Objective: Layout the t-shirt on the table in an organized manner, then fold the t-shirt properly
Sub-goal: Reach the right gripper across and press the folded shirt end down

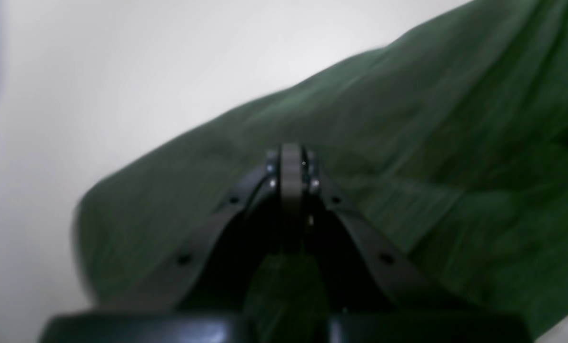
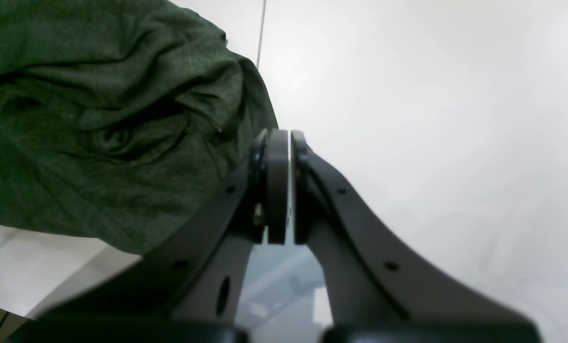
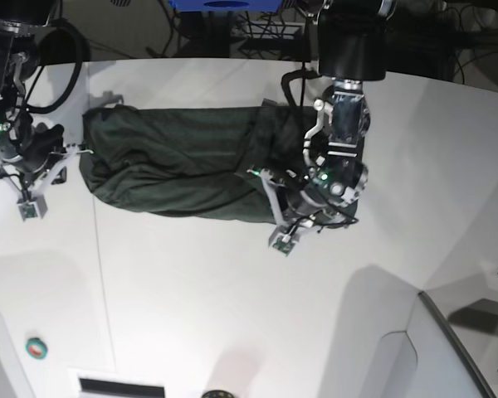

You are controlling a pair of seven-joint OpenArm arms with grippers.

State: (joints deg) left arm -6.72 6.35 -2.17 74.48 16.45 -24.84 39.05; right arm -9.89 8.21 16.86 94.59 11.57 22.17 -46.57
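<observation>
Base view: t-shirt bunched between the closed left claw and closed right claw on the tabletop; spreading and folding remain.

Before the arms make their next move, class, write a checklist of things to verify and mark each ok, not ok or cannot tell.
1. T-shirt fully on the table: ok.
2. Shirt spread flat: not ok, it lies bunched in a long wrinkled roll.
3. Left gripper holding cloth: cannot tell; its tips are together over the shirt, picture blurred.
4. Right gripper holding cloth: not ok, it is shut beside the shirt over bare table.
5. Sleeves and collar findable: cannot tell.
</observation>
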